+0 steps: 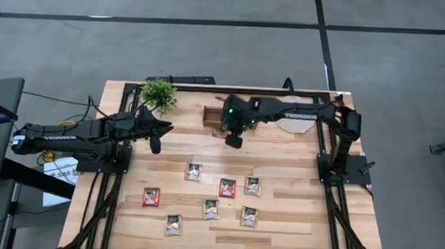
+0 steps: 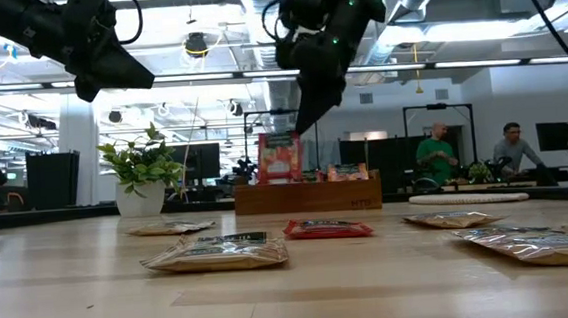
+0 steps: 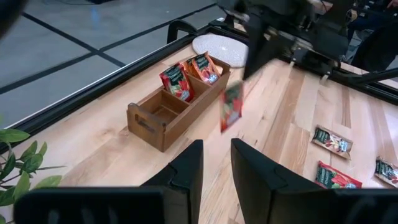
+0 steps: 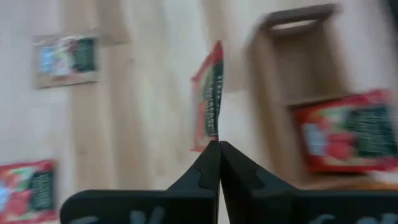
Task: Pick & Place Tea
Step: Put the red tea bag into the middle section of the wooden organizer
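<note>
My right gripper (image 4: 219,148) is shut on a red tea sachet (image 3: 231,107) and holds it in the air beside the long wooden tray (image 3: 163,111) at the table's far middle. A red and an orange sachet stand in the tray's compartments. Several more sachets lie flat on the table's near half, among them a red one (image 1: 227,187) and a pale one (image 1: 194,171). My left gripper (image 3: 216,168) waits open at the table's left, above the wood, with nothing between its fingers. My right gripper pinches the sachet's upper edge (image 4: 214,135) between its two fingertips. The fingers come from above, slanting down. The sachet hangs below them, upright and seen edge-on in the wrist view, lifted clear of the table next to the tray's open end.
A potted green plant (image 1: 159,94) stands at the far left, close to my left arm. A round pale disc (image 1: 295,124) lies at the far right beside the tray. Black frame rails (image 1: 324,156) run along the table's sides. People stand in the room beyond the table.
</note>
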